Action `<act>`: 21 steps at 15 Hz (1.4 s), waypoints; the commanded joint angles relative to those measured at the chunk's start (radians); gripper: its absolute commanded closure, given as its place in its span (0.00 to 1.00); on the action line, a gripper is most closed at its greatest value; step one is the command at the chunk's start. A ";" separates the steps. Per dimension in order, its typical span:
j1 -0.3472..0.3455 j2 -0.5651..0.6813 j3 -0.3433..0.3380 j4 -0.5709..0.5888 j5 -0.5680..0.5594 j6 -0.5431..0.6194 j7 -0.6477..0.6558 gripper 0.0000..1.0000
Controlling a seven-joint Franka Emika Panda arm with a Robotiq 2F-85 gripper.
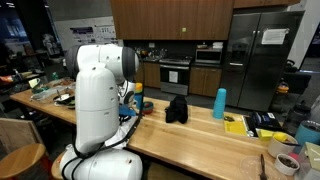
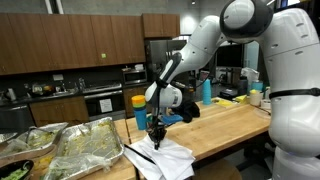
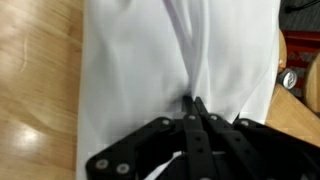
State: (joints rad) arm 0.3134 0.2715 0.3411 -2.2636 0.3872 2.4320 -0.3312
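Cloth (image 3: 130,70), white and creased, lies spread on the wooden desk (image 3: 35,95). In an exterior view the cloth (image 2: 168,160) sits at the desk's front edge, with part of it drooping over the side. The hand (image 3: 193,103) comes straight down on it, its 2 fingers closed together on a raised fold near the middle of the fabric. A long crease runs away from the fingertips, which suggests the pinch gathers the cloth there rather than pressing it flat. Seen from outside, the hand (image 2: 155,130) stands upright with its tips at the cloth, so the fabric rests on the desk and is not lifted clear.

Foil trays (image 2: 70,150) of food sit just beside the cloth, close enough that a sideways sweep could brush them. A stack of yellow and blue cups stands behind the hand. Farther along the desk are a black bundle (image 1: 177,109) and a stack of blue cups (image 1: 220,103), both well apart from the cloth. The arm (image 2: 200,45) arches over from its base (image 1: 100,90), whose white body hides the hand in that exterior view.
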 commanded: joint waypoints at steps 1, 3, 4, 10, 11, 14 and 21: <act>-0.032 0.030 0.006 0.007 -0.033 0.095 -0.004 1.00; -0.055 0.034 0.005 0.008 -0.027 0.149 -0.003 1.00; -0.068 0.032 0.004 0.007 -0.028 0.172 -0.003 1.00; -0.162 0.017 0.013 0.015 0.003 0.260 -0.024 1.00; -0.176 0.012 0.015 0.016 0.008 0.264 -0.029 1.00; -0.213 0.006 0.027 0.026 0.035 0.266 -0.049 1.00; -0.283 -0.071 0.040 -0.005 0.153 0.263 -0.106 1.00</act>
State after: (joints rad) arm 0.0743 0.2755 0.3636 -2.2258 0.4681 2.6927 -0.3926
